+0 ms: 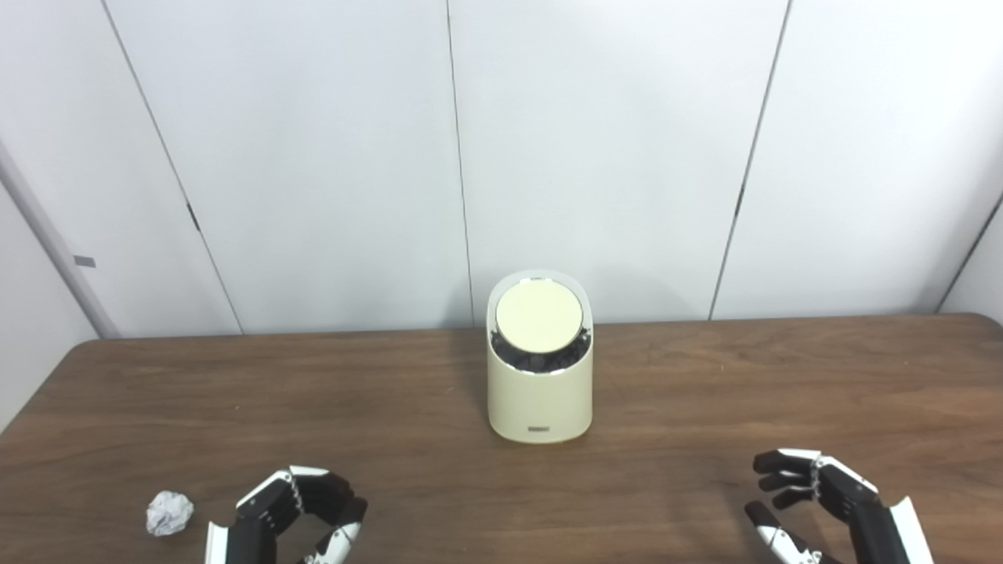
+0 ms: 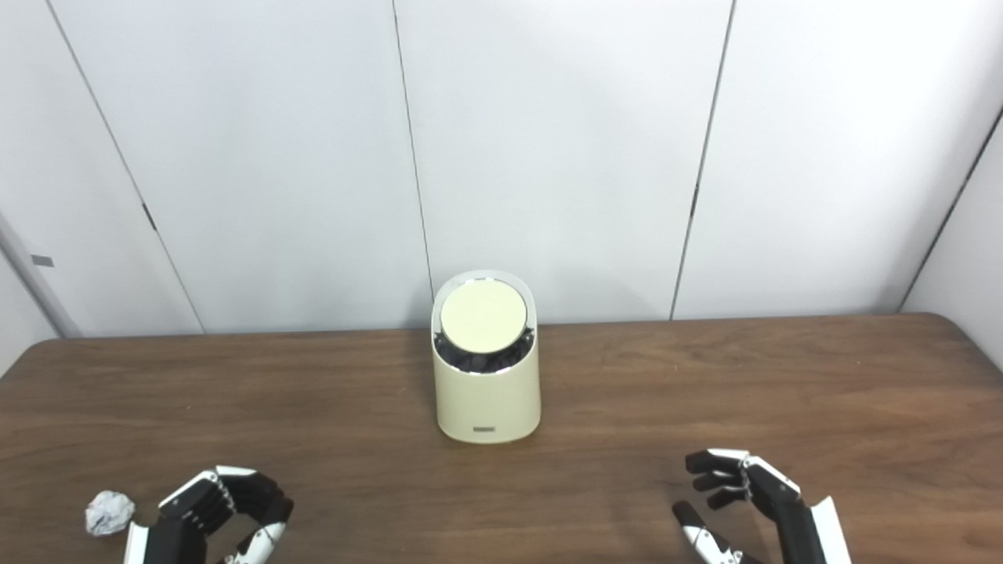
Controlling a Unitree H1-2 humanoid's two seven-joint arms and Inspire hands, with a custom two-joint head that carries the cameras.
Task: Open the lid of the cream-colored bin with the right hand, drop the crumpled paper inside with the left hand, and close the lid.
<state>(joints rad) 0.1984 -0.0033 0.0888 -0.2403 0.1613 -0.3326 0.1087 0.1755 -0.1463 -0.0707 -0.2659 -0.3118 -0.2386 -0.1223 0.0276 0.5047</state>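
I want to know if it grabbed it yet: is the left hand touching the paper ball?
Apart. The left eye view shows bare table between the left hand and the crumpled paper.

You only see the fingers and part of the palm of the left hand and the right hand; the bottom edge of both views cuts off the wrists and arms. The small label low on the front of the cream-colored bin is too small for you to read, and the dark gap under its tilted lid hides whatever is inside. The table runs out of frame at the left, right and bottom.
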